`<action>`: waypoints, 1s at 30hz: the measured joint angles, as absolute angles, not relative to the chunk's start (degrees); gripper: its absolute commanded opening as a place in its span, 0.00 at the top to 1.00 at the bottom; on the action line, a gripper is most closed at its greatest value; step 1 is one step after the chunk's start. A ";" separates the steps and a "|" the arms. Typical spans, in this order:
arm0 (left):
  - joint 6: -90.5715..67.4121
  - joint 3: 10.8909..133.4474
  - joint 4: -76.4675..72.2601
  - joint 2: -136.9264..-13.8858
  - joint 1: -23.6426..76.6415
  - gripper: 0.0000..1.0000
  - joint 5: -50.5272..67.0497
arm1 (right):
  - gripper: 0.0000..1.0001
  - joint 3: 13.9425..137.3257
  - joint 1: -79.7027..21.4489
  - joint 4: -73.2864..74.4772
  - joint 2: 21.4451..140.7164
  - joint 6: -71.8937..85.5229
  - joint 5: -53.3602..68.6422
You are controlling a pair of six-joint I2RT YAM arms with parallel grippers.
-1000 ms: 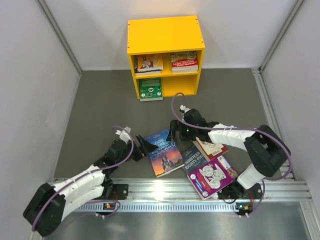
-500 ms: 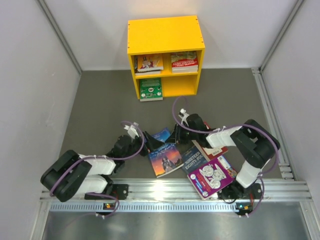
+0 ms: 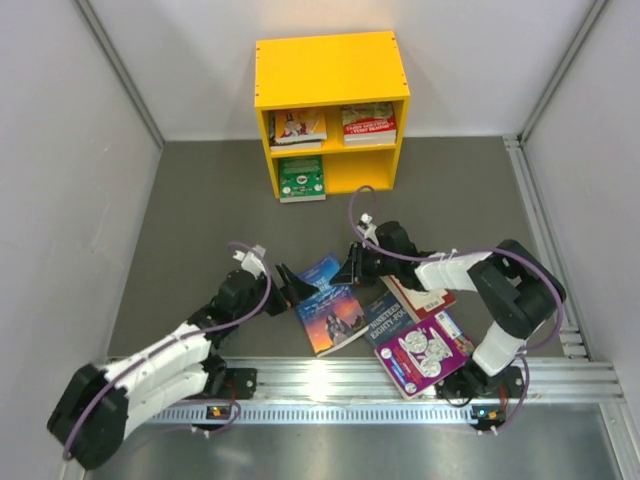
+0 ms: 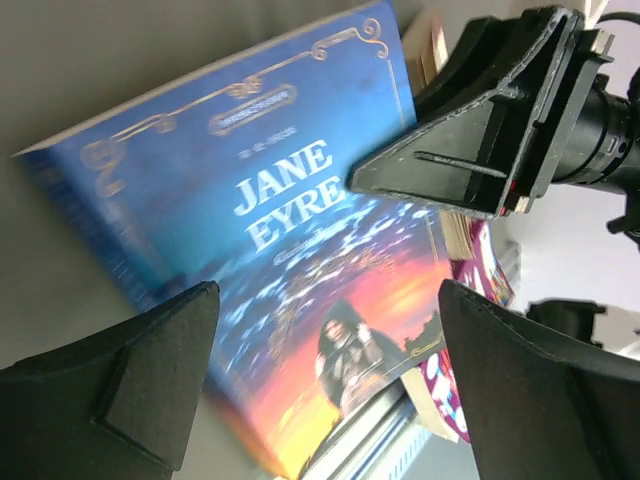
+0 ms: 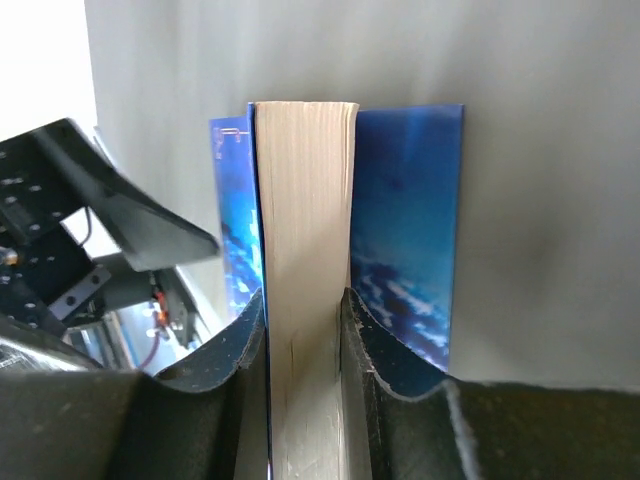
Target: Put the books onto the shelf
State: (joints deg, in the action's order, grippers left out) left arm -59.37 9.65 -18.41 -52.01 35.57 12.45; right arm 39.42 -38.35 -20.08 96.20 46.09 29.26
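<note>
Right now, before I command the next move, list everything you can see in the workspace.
shelf: one, bright yellow, far centre.
upper-left book: one, white-red, on the shelf.
upper-right book: one, cream-red, on the shelf.
green book: one, shelf's lower left bay.
Jane Eyre book: one, blue, table centre.
dark blue book: one, right of Jane Eyre.
red-cream book: one, partly under the right arm.
purple book: one, white circles, near right.
table: one, grey.
left gripper: open, beside Jane Eyre.
right gripper: shut on Jane Eyre's pages.
</note>
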 measured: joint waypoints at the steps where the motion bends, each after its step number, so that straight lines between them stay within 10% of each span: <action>1: -58.35 11.14 -12.86 -48.58 35.55 0.02 10.83 | 1.00 39.77 -37.60 -19.29 96.03 46.09 29.71; 9: -54.04 21.17 9.58 -27.49 35.29 0.01 2.83 | 1.00 43.24 -30.50 -16.71 95.94 48.97 29.74; 30: -55.16 14.68 13.61 -29.12 35.24 0.02 6.26 | 1.00 66.70 -23.38 -23.18 108.84 62.15 22.26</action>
State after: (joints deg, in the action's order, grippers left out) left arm -55.16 14.68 13.61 -29.12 35.24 6.26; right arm 66.70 -23.38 -23.18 108.84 62.15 22.26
